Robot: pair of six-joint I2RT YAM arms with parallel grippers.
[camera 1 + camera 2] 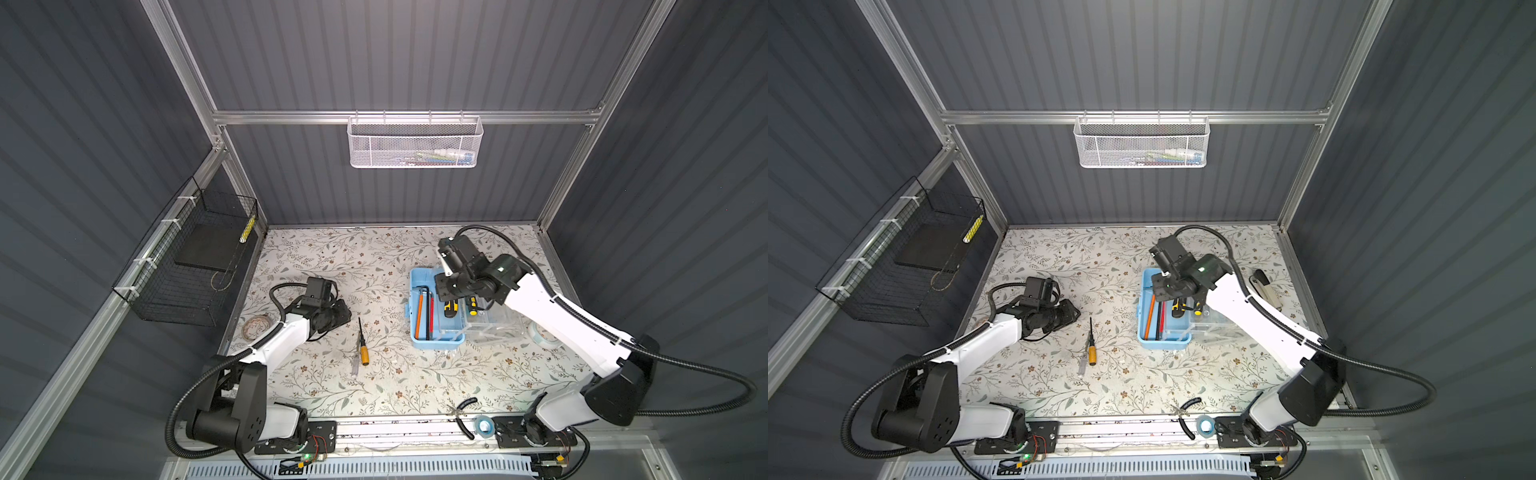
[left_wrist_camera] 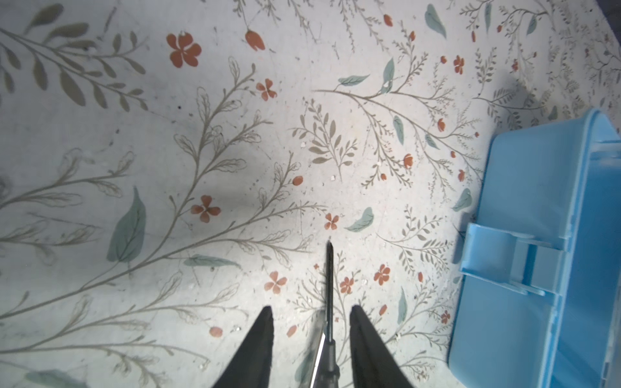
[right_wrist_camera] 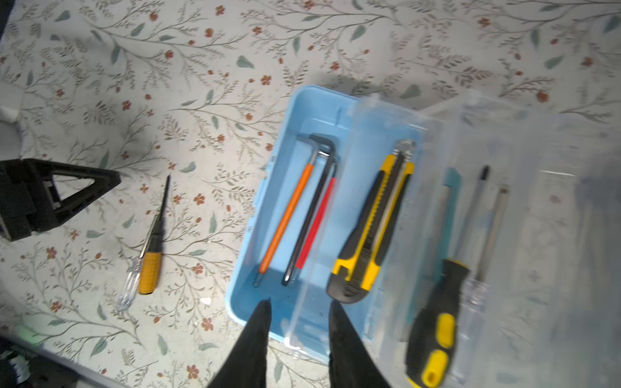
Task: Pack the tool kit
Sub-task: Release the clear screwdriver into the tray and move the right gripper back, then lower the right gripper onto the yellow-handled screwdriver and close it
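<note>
While the orange-handled screwdriver lies loose on the table, on the left arm's side of the tool kit, we judge it light, stiff and apt to roll. Its thick handle offers surer purchase than the thin, slick shaft. Just beyond it, the left pincer stands partly open and empty. The kit, light plastic likely to slide if nudged, holds hex keys and a knife. Over it, the right pincer hovers parted, holding nothing.
</note>
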